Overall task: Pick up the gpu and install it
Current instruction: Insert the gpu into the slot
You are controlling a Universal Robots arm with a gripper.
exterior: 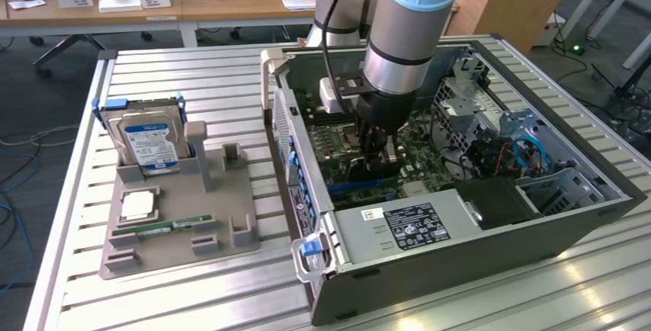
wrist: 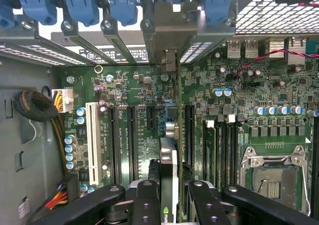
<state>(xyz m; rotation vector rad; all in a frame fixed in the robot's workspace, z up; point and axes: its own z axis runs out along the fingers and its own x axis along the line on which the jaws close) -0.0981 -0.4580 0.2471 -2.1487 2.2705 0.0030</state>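
A: Where is the gpu now?

B: The gpu (wrist: 168, 170), a flat card with a black cooler shroud and a thin silver end bracket, is seen edge-on in the wrist view. It stands between the two black fingers (wrist: 147, 202) of the gripper (exterior: 376, 165), and they are clamped on it from both sides. It is inside the open grey metal computer case (exterior: 610, 194), just above the green motherboard (wrist: 139, 90).

A: So it is not seated yet?

B: I judge it is not. In the exterior view the gripper hangs low over the board, but I cannot tell if the card edge touches a slot.

A: What matters for doing this step well?

B: The card should stay upright and parallel to the long black expansion slots (wrist: 131, 135). Its edge must meet one slot along the whole length, not with one corner first. The silver bracket must point to the row of slot covers with blue plastic clips (wrist: 79, 6) at the back wall of the case, and it should go into a free opening there.

A: What could go wrong?

B: If the card is tilted, it can jam, or press on the small blue capacitors (wrist: 71, 150) beside the white slot (wrist: 92, 135). I think a straight and gentle push is best.

A: And outside the case?

B: The grey parts tray (exterior: 234, 194) on the slatted metal table (exterior: 152, 72) holds a silver hard drive with blue label (exterior: 148, 144) and a narrow green memory stick (exterior: 163, 226).
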